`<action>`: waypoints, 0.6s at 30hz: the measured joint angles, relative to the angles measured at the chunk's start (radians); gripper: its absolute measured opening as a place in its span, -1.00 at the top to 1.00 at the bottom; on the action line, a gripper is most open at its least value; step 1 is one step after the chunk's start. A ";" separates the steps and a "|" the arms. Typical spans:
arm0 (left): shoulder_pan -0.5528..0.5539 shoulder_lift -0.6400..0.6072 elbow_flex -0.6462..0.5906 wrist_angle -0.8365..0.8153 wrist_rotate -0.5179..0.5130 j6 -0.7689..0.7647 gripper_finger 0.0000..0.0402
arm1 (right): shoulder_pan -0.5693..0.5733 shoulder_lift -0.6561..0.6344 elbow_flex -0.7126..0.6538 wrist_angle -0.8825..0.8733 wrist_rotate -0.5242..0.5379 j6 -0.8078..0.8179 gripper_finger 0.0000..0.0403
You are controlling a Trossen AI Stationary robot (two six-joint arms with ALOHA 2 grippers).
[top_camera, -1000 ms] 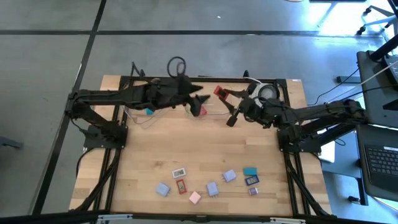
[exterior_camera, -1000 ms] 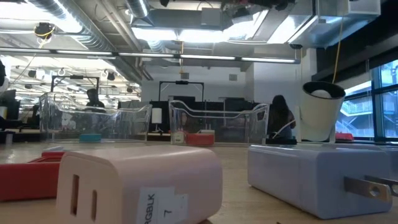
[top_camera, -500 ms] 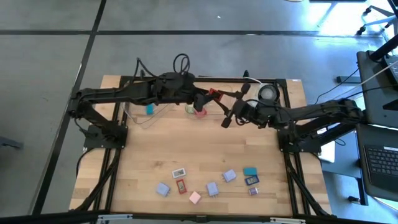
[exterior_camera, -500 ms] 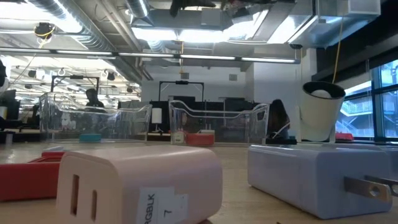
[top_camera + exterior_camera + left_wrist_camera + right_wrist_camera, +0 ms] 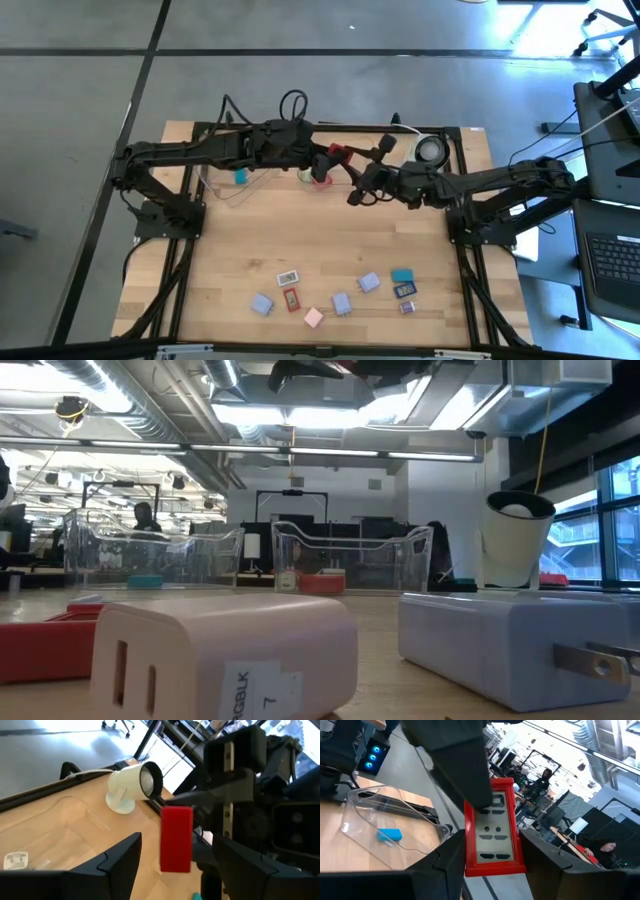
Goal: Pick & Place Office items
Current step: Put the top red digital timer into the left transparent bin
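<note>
A red flat block (image 5: 337,152) hangs in the air over the far middle of the table, between both arms. My right gripper (image 5: 352,165) comes from the right and is shut on it. It shows face-on in the right wrist view (image 5: 495,820). My left gripper (image 5: 328,158) comes from the left and is open. In the left wrist view (image 5: 175,845) its fingers stand on either side of the block (image 5: 176,839) with gaps. Several more blocks lie flat near the near edge, among them white (image 5: 288,278), pink (image 5: 313,318) and teal (image 5: 402,275). My right gripper pinches the red block between its two fingers at the end nearest the wrist (image 5: 495,865). It comes roughly level from the table's right. The block is lifted clear and sticks out past the fingers toward the left gripper.
Two clear trays stand along the far side. The left one (image 5: 220,180) holds a teal block (image 5: 240,177); the middle one (image 5: 345,183) holds green and pink pieces (image 5: 312,179). A round white object with a dark centre (image 5: 430,148) stands far right. Bare wood lies mid-table.
My right gripper has carried the red block a little toward the table's left. My left gripper has barely moved, and its open fingers now flank the block.
</note>
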 joint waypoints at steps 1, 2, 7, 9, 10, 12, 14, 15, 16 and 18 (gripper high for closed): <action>0.001 0.000 0.000 0.000 -0.002 0.000 -0.17 | 0.000 0.000 0.000 0.000 0.001 0.001 0.17; 0.003 0.000 0.000 -0.001 -0.002 0.001 -0.16 | 0.000 0.000 0.000 0.000 0.001 0.001 0.17; 0.003 0.000 0.000 -0.003 -0.002 0.013 -0.07 | 0.000 0.000 0.000 -0.014 0.001 0.004 0.17; 0.003 0.000 0.000 -0.003 -0.002 0.020 -0.03 | 0.000 0.000 0.000 -0.014 0.000 0.004 0.17; 0.003 0.000 0.000 -0.003 -0.002 0.022 0.00 | 0.000 0.000 0.000 -0.015 0.000 0.004 0.17; 0.003 0.000 0.000 -0.003 -0.002 0.022 0.06 | 0.000 -0.001 0.000 -0.017 0.000 0.005 0.17; 0.003 0.000 0.000 -0.003 0.001 0.024 0.14 | 0.000 -0.001 0.000 -0.018 0.000 0.005 0.17; 0.003 0.000 0.000 -0.003 0.005 0.024 0.18 | 0.000 -0.001 0.000 -0.018 0.000 0.005 0.17; 0.003 0.000 0.000 -0.003 0.007 0.024 0.23 | 0.000 -0.001 0.000 -0.018 0.000 0.005 0.17; 0.003 0.000 0.000 -0.003 0.008 0.025 0.33 | 0.000 -0.001 0.000 -0.018 0.000 0.005 0.17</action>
